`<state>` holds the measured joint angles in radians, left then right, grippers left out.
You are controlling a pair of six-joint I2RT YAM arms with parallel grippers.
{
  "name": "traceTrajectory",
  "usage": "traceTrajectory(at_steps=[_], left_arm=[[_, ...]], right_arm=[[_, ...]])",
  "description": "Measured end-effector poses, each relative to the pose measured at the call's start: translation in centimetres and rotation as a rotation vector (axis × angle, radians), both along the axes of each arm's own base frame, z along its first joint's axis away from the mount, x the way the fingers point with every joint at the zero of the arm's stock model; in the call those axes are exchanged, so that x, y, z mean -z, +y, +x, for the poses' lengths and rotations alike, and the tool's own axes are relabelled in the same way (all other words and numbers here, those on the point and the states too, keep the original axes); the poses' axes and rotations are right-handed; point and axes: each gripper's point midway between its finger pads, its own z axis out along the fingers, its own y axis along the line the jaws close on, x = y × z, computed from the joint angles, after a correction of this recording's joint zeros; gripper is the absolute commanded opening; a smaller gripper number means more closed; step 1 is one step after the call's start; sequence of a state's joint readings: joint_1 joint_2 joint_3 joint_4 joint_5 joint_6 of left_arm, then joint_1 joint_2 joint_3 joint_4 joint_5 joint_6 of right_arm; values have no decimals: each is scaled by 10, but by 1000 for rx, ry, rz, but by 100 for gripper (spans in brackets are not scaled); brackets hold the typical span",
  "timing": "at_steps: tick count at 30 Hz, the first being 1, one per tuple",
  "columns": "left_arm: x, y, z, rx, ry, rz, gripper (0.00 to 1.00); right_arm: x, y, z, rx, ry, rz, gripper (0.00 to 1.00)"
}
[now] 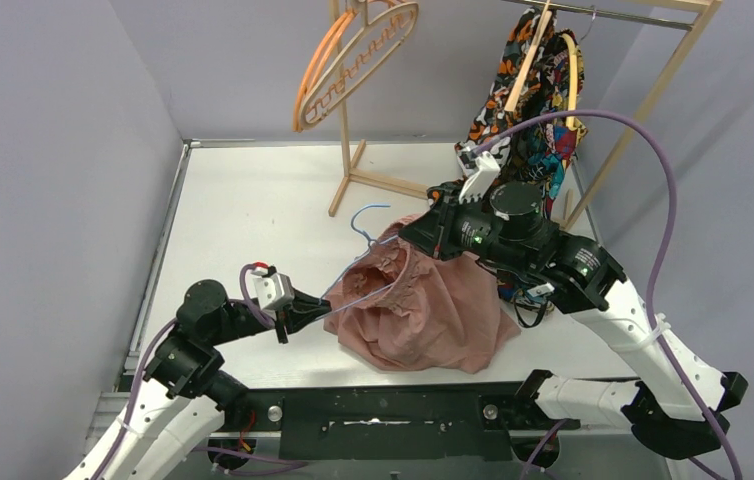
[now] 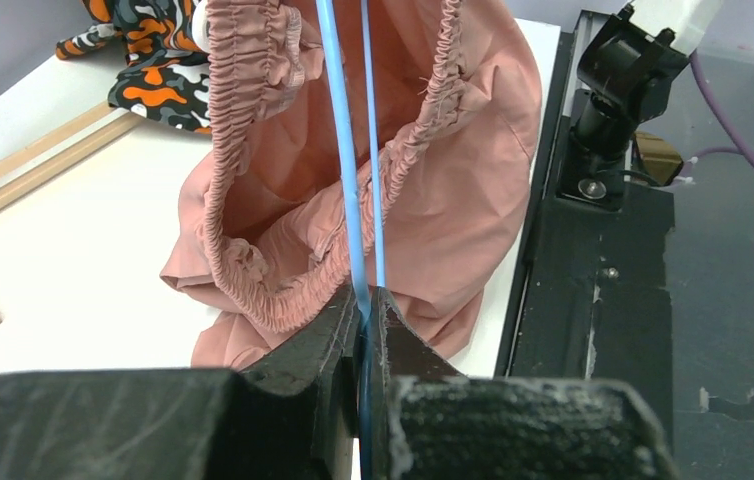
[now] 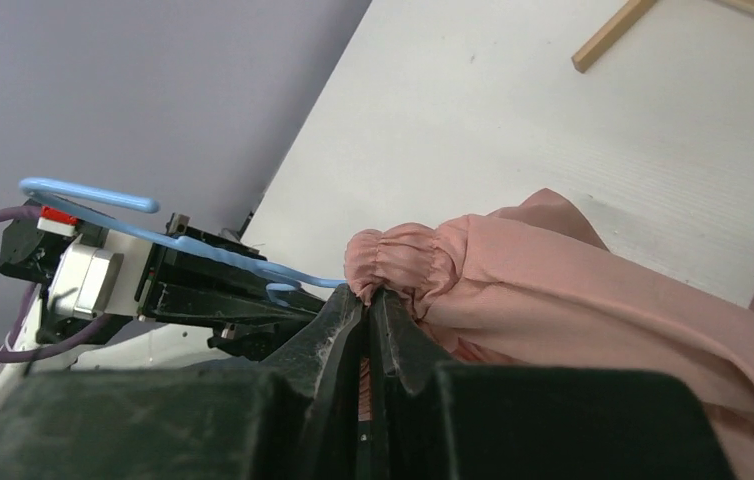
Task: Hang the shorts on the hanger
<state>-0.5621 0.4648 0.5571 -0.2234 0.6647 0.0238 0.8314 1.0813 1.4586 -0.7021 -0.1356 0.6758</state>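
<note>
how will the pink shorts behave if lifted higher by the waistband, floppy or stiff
Probably very floppy: the shorts sag in folds below the right pincer pinching the waistband. Likely light, as that single pinch holds them up. The bunched elastic should resist slipping.

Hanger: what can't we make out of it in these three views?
- Left wrist: the hanger shows as two wires that run off the top edge, so its hook is cut off. Where they meet is hidden inside the left claw.
- Top external: only the hook and two wires show. The shorts cover the rest.
- Right wrist: the hook and one arm show. The rest sits behind the right claw and the shorts.
</note>
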Motion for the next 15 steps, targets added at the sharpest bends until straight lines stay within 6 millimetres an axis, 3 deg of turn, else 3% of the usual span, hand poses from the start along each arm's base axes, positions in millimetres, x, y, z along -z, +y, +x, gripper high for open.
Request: traceTrajectory(at_steps=[4,9,15], left_arm=[[4,1,2,-8,-33,-5,0],[6,-2,5,-6,-57,-35,0],[6,-4,2,2,-78,-104,0]], right_arm=[[-1,13,-3,-46,-15,-5,1],[1,23,-12,-109,-49,-31,25],[-6,20,-17,-143,-126,-25,40]])
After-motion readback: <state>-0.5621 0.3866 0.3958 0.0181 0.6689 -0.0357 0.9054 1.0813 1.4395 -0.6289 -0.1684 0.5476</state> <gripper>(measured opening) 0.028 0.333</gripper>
